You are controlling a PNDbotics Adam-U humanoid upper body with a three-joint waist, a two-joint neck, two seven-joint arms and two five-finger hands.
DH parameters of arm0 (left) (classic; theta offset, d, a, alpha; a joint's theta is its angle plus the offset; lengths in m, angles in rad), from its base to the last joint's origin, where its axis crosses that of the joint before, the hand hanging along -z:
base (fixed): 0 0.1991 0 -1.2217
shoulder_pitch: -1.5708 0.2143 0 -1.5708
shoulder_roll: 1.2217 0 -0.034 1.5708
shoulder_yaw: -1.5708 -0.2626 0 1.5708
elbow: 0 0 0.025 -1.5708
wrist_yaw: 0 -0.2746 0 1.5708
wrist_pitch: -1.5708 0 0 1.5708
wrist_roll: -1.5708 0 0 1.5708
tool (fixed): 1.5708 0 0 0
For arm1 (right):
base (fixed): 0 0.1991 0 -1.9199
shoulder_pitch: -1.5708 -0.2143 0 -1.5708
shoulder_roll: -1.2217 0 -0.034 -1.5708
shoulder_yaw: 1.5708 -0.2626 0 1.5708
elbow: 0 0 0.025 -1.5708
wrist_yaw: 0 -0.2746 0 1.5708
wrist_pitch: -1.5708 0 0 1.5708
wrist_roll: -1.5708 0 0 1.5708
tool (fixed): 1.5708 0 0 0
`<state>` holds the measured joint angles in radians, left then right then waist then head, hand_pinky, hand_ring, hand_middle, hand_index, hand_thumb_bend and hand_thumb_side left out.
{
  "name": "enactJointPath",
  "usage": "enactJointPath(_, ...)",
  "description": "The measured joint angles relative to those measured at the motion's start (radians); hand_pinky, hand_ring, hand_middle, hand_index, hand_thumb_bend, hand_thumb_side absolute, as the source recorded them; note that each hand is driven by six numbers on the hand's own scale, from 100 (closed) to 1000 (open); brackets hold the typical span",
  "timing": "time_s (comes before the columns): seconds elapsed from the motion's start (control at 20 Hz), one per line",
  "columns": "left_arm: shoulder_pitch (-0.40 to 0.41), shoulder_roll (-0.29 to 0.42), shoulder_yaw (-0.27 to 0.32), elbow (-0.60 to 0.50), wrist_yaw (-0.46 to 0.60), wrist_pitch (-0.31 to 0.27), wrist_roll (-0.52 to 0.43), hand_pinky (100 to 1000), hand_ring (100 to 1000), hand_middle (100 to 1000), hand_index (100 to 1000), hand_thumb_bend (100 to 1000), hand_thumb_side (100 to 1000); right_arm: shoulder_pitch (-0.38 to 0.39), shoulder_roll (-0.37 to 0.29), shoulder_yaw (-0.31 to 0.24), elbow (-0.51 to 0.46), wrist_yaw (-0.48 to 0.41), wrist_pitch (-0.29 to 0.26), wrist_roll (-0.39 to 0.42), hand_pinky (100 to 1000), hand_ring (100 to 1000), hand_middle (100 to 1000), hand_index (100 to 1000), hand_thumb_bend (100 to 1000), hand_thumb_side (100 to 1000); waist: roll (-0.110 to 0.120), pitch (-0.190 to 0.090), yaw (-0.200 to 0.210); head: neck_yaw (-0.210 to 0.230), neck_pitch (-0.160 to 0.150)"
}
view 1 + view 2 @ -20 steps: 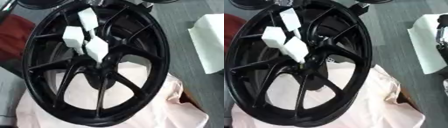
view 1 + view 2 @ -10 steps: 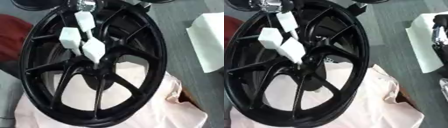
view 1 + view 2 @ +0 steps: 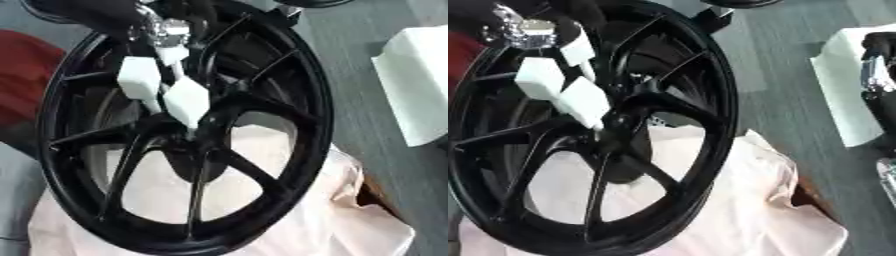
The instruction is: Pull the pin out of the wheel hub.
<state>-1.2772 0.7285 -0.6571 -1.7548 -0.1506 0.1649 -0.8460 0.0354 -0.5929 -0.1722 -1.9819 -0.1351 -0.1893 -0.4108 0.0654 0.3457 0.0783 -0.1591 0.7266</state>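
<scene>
Left hand (image 3: 166,85) reaches from upper left, black-and-chrome fingers (image 3: 186,101) extended at the white-headed pins in the wheel hub (image 3: 194,137); grasp unclear. No readable writing.

wheel hub (image 3: 188,145) on cloth (image 3: 350,225), box (image 3: 416,85) right

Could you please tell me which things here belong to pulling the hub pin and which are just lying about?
Job: black wheel, its hub, left hand reaching to the hub, white-headed pins in the hub.
Lying about: pale cloth by the wheel, white block at right, red thing at left, right hand at the right edge.
</scene>
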Motion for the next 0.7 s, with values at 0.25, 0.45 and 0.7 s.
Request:
enactJointPath(0.25,0.07,0.081,0.036,-0.099,0.004,-0.009,-0.013,860,827,818,923,100,912,-0.001,0.002,0.0,0.0,0.001,0.0,0.0,847,765,673,680,100,487,0.0,0.004,0.003,-0.003,0.0)
enactJointPath(0.45,0.127,0.138,0.07,-0.162,0.007,-0.015,-0.043,870,839,832,929,100,902,-0.005,0.003,0.0,0.0,0.001,0.0,0.001,848,765,673,680,100,488,0.0,0.006,0.003,-0.004,0.0)
enactJointPath(0.7,0.179,0.181,0.092,-0.2,0.006,-0.019,-0.057,885,855,840,926,100,878,-0.008,0.007,0.0,0.0,0.001,0.0,0.001,848,765,673,680,100,492,0.0,0.008,0.0,-0.003,0.0)
